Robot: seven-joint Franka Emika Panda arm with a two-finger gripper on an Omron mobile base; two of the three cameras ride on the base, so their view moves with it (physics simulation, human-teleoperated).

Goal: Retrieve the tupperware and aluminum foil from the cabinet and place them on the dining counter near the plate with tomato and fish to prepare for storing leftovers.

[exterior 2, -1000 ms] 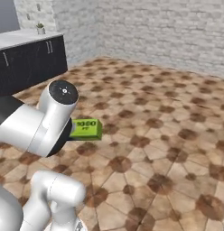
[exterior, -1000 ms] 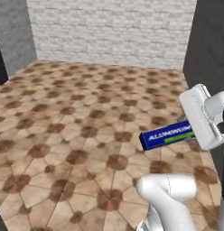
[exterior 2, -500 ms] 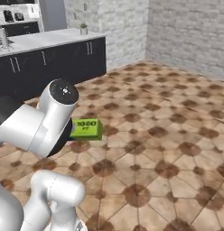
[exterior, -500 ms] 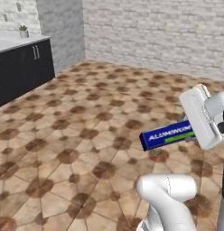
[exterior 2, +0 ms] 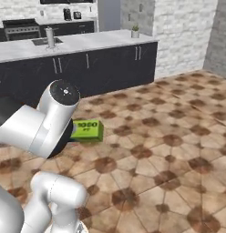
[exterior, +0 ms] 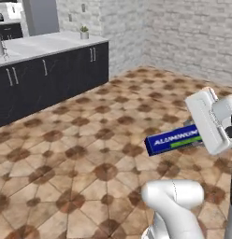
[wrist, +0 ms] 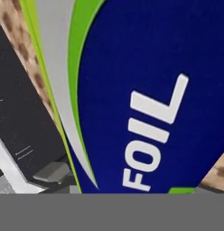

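Base has swung: a second ago the left base view showed only brick wall and tiled floor; now black lower cabinets (exterior: pixel 52 77) under a pale worktop (exterior: pixel 47 44) sit on the left of both. Whole picture shifted together, so that's camera motion, not things moving. Box and arm keep the same place in frame throughout, so the grip looks steady during the turn.

Aluminum foil (exterior: pixel 174 138) is off the ground, carried level over the floor, its blue end sticking out left of the white hand in the left base view. Right base view shows only its green end (exterior 2: pixel 87 129) poking out beside the arm's round joint. Hand view is close on the blue face with "FOIL" lettering (wrist: pixel 145 90).

Gripper (exterior: pixel 202 140): fingertips are hidden behind the hand housing, but the box hangs from it in mid-air, so I read it as clamped on the foil.

Task read: foil is fetched and in transit. No dining counter, plate or tupperware here, so the drop-off is yet to come and the tub's status can't be judged.

Room, left to right: sink tap (exterior 2: pixel 50 36) and stove (exterior 2: pixel 17 27) at the back, small potted plant (exterior 2: pixel 135 31) at the worktop's end, grey-white brick wall (exterior: pixel 192 32), brown patterned floor tiles (exterior: pixel 80 154) everywhere below.
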